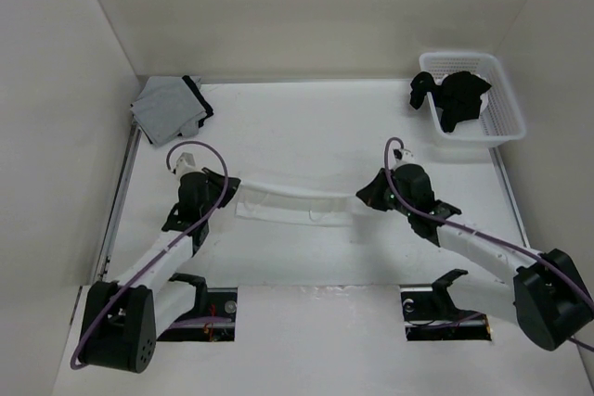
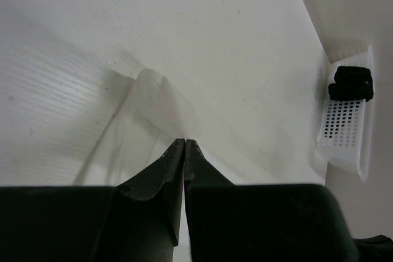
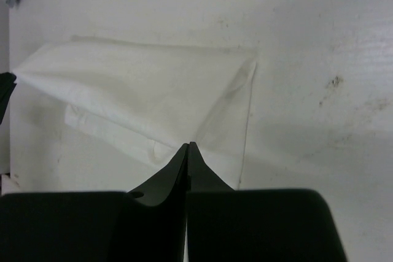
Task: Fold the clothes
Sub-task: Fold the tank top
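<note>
The clothes, a thin white garment, hang as a narrow band stretched between my two grippers over the middle of the table. At its left end my left gripper is shut on the fabric. The left wrist view has the jaws pressed together on a raised fold of the clothes. My right gripper is shut on the right end. The right wrist view shows the closed tips pinching the clothes, which fan out away from them toward the left gripper.
A folded grey garment with black trim lies at the back left corner. A white basket holding black clothes stands at the back right, also in the left wrist view as the basket. Walls enclose the table.
</note>
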Available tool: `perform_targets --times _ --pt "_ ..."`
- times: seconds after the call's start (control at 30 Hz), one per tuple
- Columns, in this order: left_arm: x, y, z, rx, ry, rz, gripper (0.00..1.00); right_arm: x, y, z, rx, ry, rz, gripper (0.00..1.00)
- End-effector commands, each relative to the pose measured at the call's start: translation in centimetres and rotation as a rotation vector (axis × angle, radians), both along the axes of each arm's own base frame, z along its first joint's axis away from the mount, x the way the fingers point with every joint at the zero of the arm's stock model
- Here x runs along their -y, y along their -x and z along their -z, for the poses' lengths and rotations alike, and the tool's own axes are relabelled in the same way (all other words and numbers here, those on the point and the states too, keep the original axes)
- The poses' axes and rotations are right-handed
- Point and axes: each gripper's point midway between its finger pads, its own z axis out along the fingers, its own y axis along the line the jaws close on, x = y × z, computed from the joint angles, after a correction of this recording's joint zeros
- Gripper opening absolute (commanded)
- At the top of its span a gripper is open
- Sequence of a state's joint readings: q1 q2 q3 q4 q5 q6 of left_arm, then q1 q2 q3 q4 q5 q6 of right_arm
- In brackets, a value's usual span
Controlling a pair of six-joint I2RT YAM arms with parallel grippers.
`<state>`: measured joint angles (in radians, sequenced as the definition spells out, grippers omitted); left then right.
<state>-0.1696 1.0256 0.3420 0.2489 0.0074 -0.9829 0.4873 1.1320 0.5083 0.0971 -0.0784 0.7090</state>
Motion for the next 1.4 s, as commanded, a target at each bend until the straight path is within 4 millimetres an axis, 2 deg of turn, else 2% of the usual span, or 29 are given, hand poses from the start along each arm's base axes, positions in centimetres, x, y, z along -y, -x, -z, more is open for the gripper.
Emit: perform_targets --times 0.0,0.17,0.27,0.33,0.37,0.47,0.6,0.7,0.8,0.93,1.0,1.17,1.23,1.3,1.37 --pt "0.2 1.2 0.0 0.033 0.029 0.024 0.02 0.0 1.4 0.8 0.005 0.011 0.012 0.01" --pt "-0.2 3.7 2.5 -0.021 0.025 0.022 0.03 -0.3 4.9 4.2 -0.096 0.013 0.013 0.01" --pt "-0.5 4.9 3.5 -0.039 0.024 0.022 0.05 -0.3 6.1 5.7 -0.152 0.025 0.038 0.02" --pt "-0.8 5.5 4.2 -0.056 0.024 0.010 0.09 -0.1 6.7 6.5 -0.178 0.039 0.045 0.03" --pt "-1.0 5.6 4.2 -0.058 0.025 0.006 0.13 -0.1 6.8 6.6 -0.184 0.044 0.045 0.07" --pt "-1.6 5.8 3.6 -0.049 0.031 -0.013 0.22 -0.1 6.8 5.4 -0.148 0.031 0.041 0.24" --pt "-2.1 5.6 0.5 0.040 0.032 -0.037 0.21 0.0 5.8 2.9 -0.068 -0.002 0.037 0.39" --pt "-0.4 5.0 -1.4 0.077 0.033 0.010 0.20 -0.6 4.8 2.2 -0.044 -0.026 0.017 0.46" --pt "2.7 4.2 -2.5 0.103 0.029 0.090 0.20 -2.0 4.1 2.1 -0.034 -0.070 -0.032 0.51" --pt "5.8 3.5 -2.1 0.106 0.009 0.157 0.21 -2.1 3.3 3.6 -0.080 -0.112 -0.018 0.54" --pt "6.2 3.1 -1.2 0.091 -0.008 0.163 0.21 -2.7 3.5 4.5 -0.116 -0.136 -0.033 0.53" --pt "4.7 2.8 1.6 0.027 -0.023 0.120 0.21 -2.2 3.3 6.9 -0.191 -0.154 0.038 0.34" --pt "4.4 2.9 1.6 0.030 -0.020 0.117 0.21 -2.4 3.3 7.4 -0.212 -0.177 0.054 0.26" --pt "4.3 3.0 1.1 0.044 -0.020 0.119 0.21 -2.3 3.0 7.6 -0.211 -0.202 0.079 0.14" --pt "4.2 3.1 0.6 0.060 -0.020 0.119 0.21 -1.5 2.5 7.3 -0.200 -0.231 0.123 0.03"
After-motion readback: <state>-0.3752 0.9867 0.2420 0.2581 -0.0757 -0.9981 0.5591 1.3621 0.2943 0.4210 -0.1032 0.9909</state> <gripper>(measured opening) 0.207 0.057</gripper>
